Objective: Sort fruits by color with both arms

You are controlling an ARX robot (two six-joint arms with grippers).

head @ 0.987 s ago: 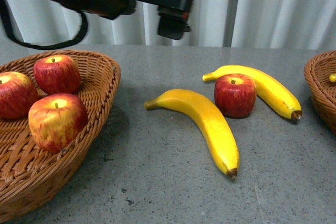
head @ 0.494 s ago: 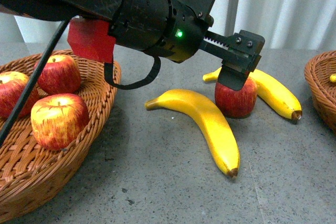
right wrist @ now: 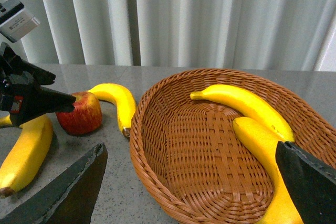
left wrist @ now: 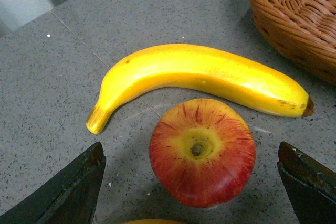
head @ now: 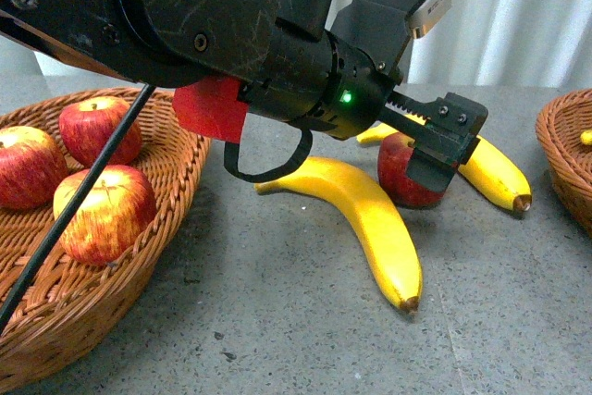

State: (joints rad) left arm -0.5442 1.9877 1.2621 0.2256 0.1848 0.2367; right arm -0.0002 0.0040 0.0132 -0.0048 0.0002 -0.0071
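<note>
Left gripper (head: 421, 162) sits lower than before, spread wide astride glossy red yellow-streaked apple (left wrist: 202, 151), banana (left wrist: 199, 80) just beside, right gripper (right wrist: 189, 153) spread, empty

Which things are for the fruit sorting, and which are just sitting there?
For sorting: loose apple, near banana, far banana, three basket apples, two basket bananas, left basket, right basket, left gripper, right gripper.
Just there: table, curtains.

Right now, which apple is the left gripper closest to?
The lone apple on the table between the two bananas; the left gripper's open jaws straddle it. The other three apples sit in the wicker basket.
</note>
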